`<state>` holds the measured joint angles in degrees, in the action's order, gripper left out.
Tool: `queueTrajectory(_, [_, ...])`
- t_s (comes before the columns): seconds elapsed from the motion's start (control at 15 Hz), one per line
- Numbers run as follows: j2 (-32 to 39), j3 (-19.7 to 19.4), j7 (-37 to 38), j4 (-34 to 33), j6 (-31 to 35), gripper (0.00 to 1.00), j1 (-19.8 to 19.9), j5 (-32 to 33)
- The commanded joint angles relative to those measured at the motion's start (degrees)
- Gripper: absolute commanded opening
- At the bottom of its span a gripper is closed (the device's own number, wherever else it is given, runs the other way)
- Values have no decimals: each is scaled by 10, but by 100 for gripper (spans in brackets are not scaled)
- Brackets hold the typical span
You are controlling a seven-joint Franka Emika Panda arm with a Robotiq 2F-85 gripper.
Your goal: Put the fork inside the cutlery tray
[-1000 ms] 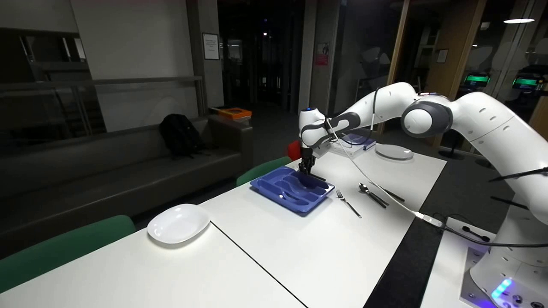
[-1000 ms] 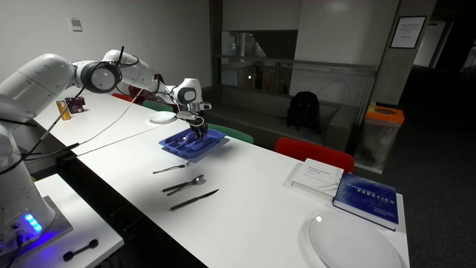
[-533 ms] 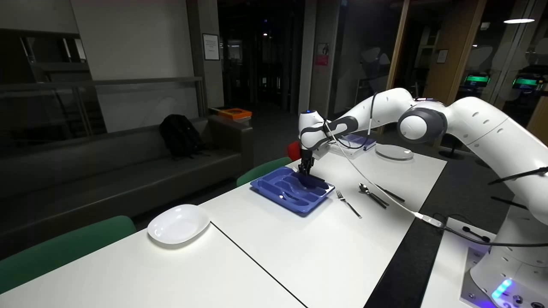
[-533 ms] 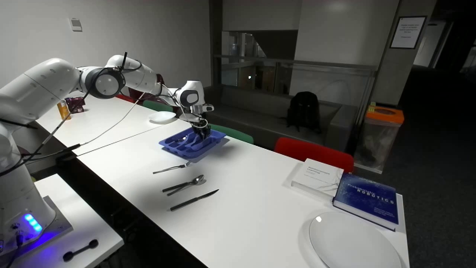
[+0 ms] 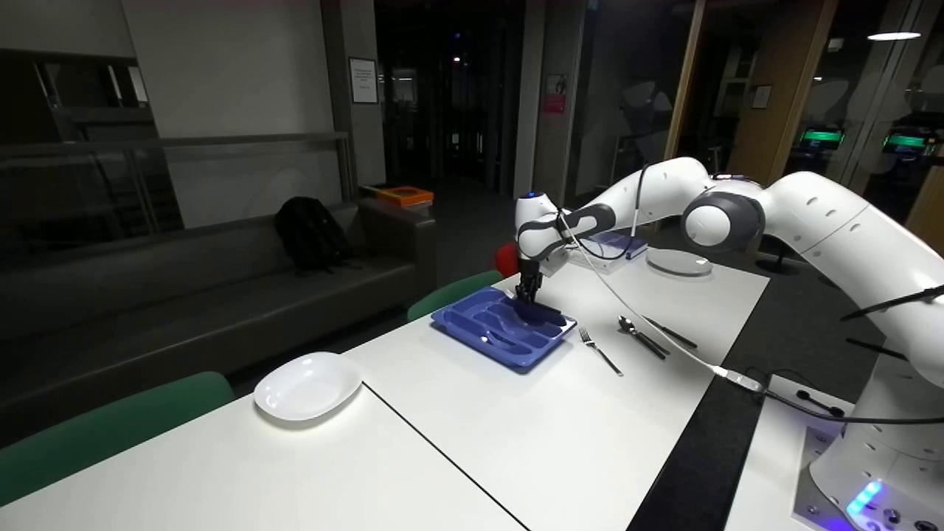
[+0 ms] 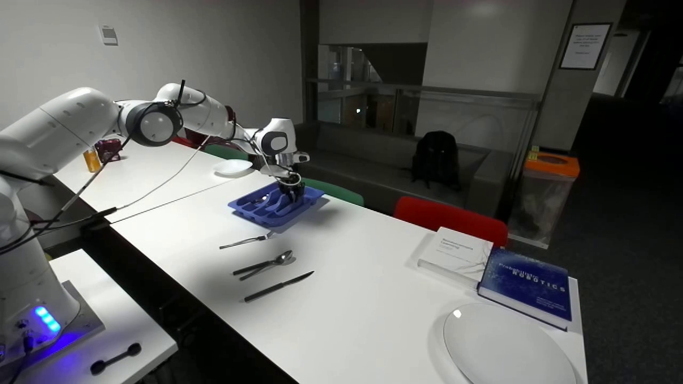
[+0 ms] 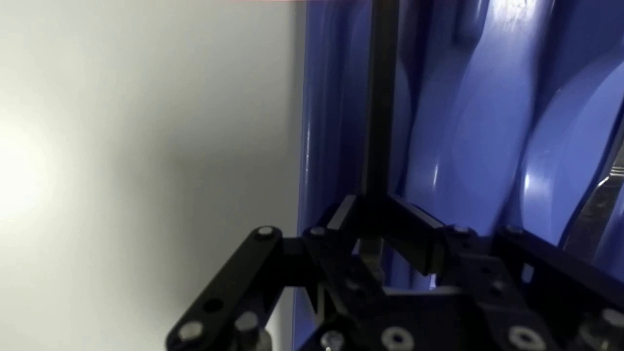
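The blue cutlery tray (image 5: 509, 328) lies on the table and shows in both exterior views (image 6: 251, 213). My gripper (image 7: 373, 204) is shut on a slim utensil with a dark handle (image 7: 382, 97); its head is mostly hidden by the gripper, so I cannot tell its kind for sure. The handle is low over the tray's outermost compartment and runs along it; whether it touches the floor I cannot tell. The gripper is over that edge in both exterior views (image 5: 528, 295) (image 6: 292, 196). A fork (image 5: 601, 352) with visible tines lies on the table beside the tray.
A spoon (image 6: 280, 258) lies with another slim piece, and a knife (image 6: 280, 286) lies nearby. A metallic piece (image 7: 604, 195) lies in another tray compartment. A white bowl (image 5: 308, 385), a white plate (image 6: 507, 341) and books (image 6: 525, 285) stand on the table.
My gripper has moved down a little with the held utensil, lower over the tray's edge compartment. The tray and the cutlery on the table have not moved.
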<state>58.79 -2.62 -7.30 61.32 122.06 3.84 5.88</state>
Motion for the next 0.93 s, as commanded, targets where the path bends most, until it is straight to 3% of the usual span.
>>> queueTrajectory(0.0, [21,7,-17,-42,-30,5,6,-5])
queueTrajectory(0.87, [57,9,-15,-96,-61,5,7,-9])
